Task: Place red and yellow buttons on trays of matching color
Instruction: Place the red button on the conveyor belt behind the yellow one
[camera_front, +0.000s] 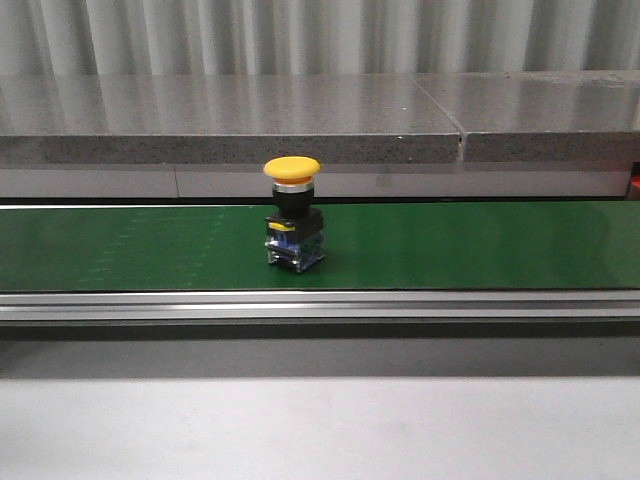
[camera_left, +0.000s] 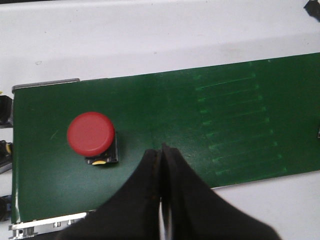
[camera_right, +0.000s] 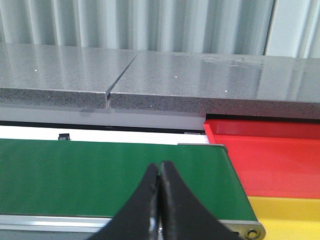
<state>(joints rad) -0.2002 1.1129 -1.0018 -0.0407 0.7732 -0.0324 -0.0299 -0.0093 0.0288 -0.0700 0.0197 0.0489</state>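
A yellow button (camera_front: 292, 211) with a black base stands upright on the green belt (camera_front: 480, 245) in the front view. A red button (camera_left: 91, 135) stands on the same belt (camera_left: 225, 125) near its end in the left wrist view. My left gripper (camera_left: 160, 148) hangs above the belt beside the red button, shut with nothing in it. My right gripper (camera_right: 160, 165) is shut and empty over the belt's other end (camera_right: 100, 175). Beyond that end lie the red tray (camera_right: 270, 155) and the yellow tray (camera_right: 295, 217). Neither arm shows in the front view.
A grey stone ledge (camera_front: 300, 120) runs behind the belt, with a corrugated wall above it. A metal rail (camera_front: 320, 305) edges the belt's near side, and a pale table surface (camera_front: 320, 430) lies in front.
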